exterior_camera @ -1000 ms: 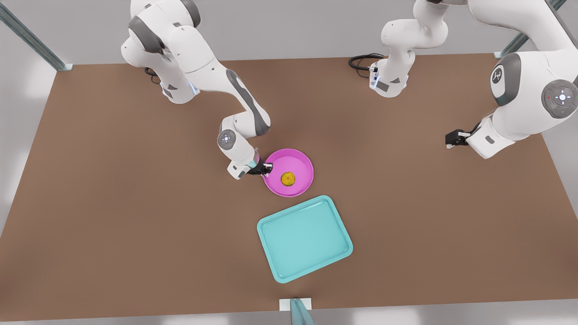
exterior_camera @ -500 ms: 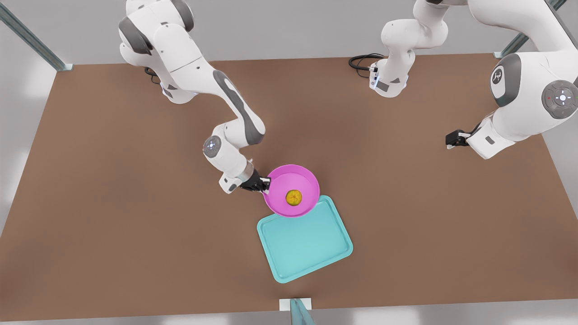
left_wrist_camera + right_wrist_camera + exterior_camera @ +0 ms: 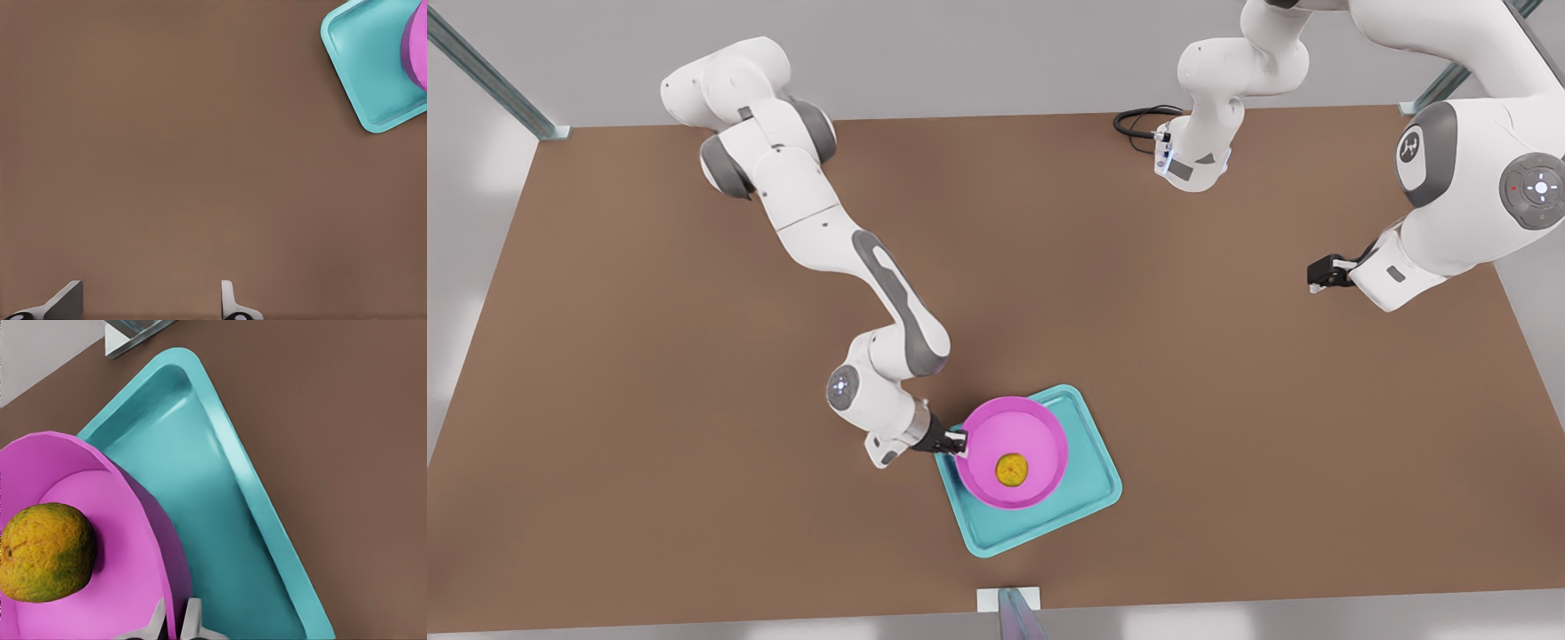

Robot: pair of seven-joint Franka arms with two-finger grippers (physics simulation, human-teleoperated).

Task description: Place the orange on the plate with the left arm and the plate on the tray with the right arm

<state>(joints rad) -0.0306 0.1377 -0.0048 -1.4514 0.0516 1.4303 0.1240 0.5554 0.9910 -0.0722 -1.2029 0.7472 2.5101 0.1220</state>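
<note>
Pinching the plate (image 3: 1040,436) rim, right gripper (image 3: 958,442) holds it, orange (image 3: 1011,469) inside, over tray (image 3: 1089,480) lower centre; left gripper (image 3: 1316,273), fingers apart, waits upper right.

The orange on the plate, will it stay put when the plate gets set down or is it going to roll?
The orange is roundish and sits loose in the plate, so a tilt would probably roll it. The raised rim should likely catch it. Its bumpy skin may add some grip. The right gripper pinches only the rim, so the plate could tip.
</note>
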